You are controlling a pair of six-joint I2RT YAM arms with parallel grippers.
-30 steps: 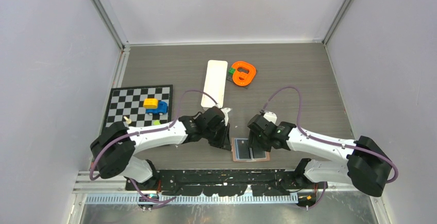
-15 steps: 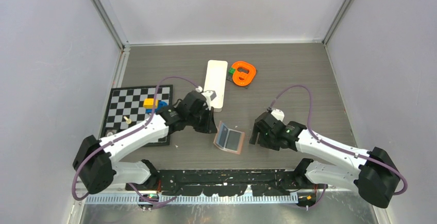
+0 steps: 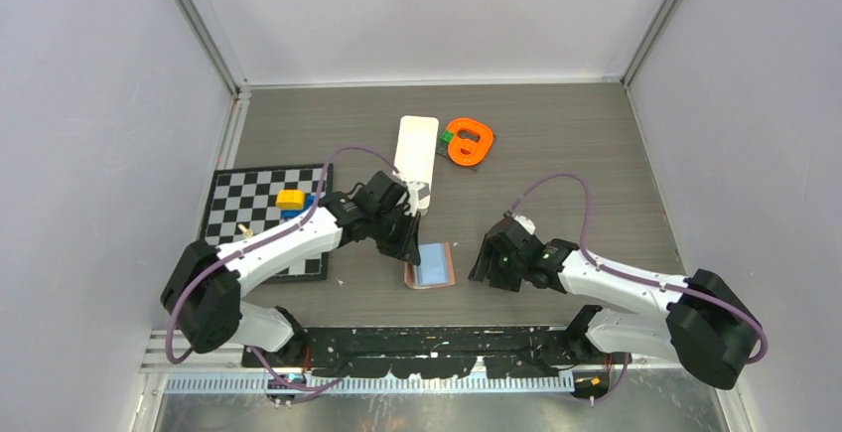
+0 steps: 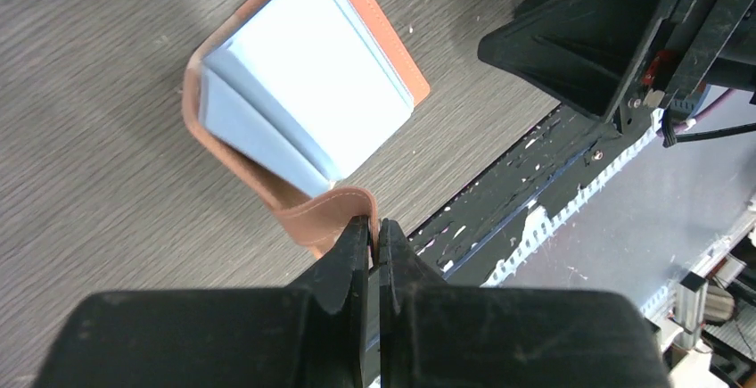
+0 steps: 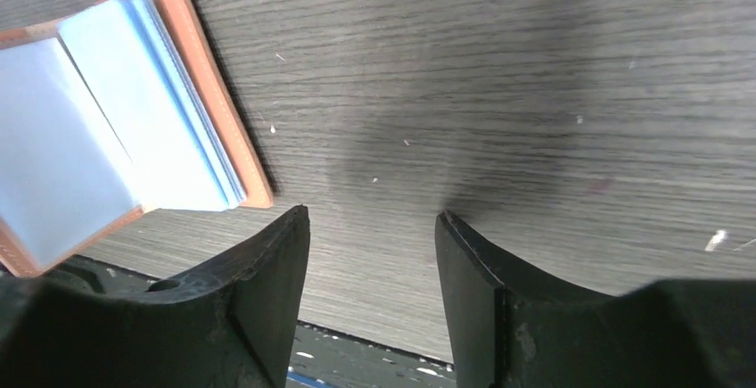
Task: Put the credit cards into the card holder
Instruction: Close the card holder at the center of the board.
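Leather like that looks soft and light. The card holder (image 3: 430,265) lies open on the tabletop (image 3: 556,154) between the two arms, pale blue sleeves up. One tan flap curls where the left tool (image 4: 373,227) pinches its edge tight. I'd guess it slides and folds easily, so a cover's rim is the place to grip, with the other side pinned. The right tool (image 5: 371,218) hangs beside it, spread wide and empty.

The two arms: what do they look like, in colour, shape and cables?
The left arm and right arm have white tubular links and bulky black joint housings. A thin purple cable arcs along each arm to its wrist. The left gripper and right gripper are matte black, with two wedge-shaped fingers each.
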